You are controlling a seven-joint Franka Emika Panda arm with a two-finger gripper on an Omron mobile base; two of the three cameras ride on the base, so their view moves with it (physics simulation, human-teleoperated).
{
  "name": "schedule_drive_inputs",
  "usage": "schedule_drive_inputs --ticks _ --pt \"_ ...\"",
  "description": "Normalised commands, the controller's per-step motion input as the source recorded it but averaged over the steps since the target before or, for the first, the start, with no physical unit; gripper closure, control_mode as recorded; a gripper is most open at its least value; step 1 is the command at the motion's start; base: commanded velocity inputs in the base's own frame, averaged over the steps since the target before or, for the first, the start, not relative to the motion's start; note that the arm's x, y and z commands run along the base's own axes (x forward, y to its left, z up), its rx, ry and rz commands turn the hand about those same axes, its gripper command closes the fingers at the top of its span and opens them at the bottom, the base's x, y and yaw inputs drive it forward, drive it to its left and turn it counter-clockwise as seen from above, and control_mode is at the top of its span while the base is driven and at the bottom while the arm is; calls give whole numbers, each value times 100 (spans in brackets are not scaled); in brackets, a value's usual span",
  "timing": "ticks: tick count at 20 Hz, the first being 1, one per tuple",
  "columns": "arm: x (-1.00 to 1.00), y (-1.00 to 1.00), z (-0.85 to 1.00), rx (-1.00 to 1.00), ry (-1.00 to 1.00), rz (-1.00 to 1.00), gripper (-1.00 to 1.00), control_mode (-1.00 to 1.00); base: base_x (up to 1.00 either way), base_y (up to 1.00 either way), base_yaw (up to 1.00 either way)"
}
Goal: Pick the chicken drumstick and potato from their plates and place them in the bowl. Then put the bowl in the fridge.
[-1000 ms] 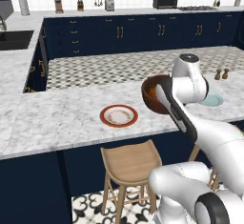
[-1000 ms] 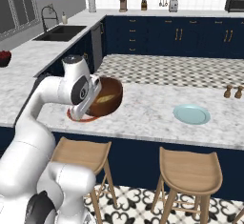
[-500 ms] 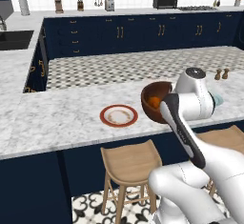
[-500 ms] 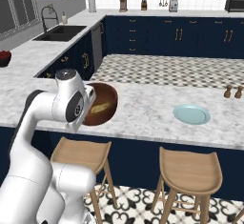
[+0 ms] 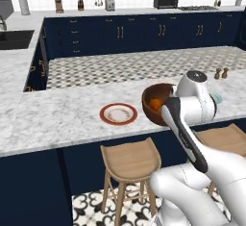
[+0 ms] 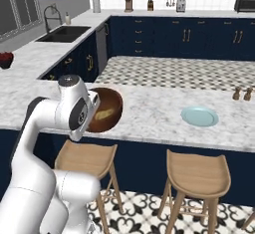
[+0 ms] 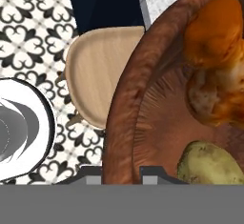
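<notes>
My gripper (image 7: 121, 174) is shut on the rim of the dark reddish-brown bowl (image 7: 125, 99), holding it in the air over the front edge of the island counter. Inside the bowl lie the orange-brown chicken drumstick (image 7: 213, 32) and the yellowish potato (image 7: 209, 163). From the left base the bowl (image 5: 148, 110) shows the orange drumstick (image 5: 155, 104) inside. From the right base the bowl (image 6: 110, 107) tilts toward the camera beside the hand. The white red-rimmed plate (image 5: 118, 113) and the pale blue plate (image 6: 199, 116) sit bare on the counter. The fridge is out of view.
Wooden stools (image 5: 130, 160) (image 6: 198, 173) stand under the counter's front edge, and one stool (image 7: 97, 73) lies below the bowl. Salt and pepper shakers (image 6: 241, 93) stand at the counter's far right. Navy cabinets line the back wall.
The arm has folded back, drawing the bowl off the counter's middle toward its front edge and slightly lower. Both plates stay where they were.
</notes>
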Motion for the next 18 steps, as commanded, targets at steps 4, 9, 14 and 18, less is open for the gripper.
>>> schedule_drive_inputs --ticks 4,9,14,18 --pt "0 0 0 0 0 0 100 100 -92 -45 -29" --pt "0 0 0 0 0 0 100 100 -16 -48 -72" --pt "0 0 0 0 0 0 100 100 0 -65 -81" --pt "0 0 0 0 0 0 100 100 27 -88 -61"
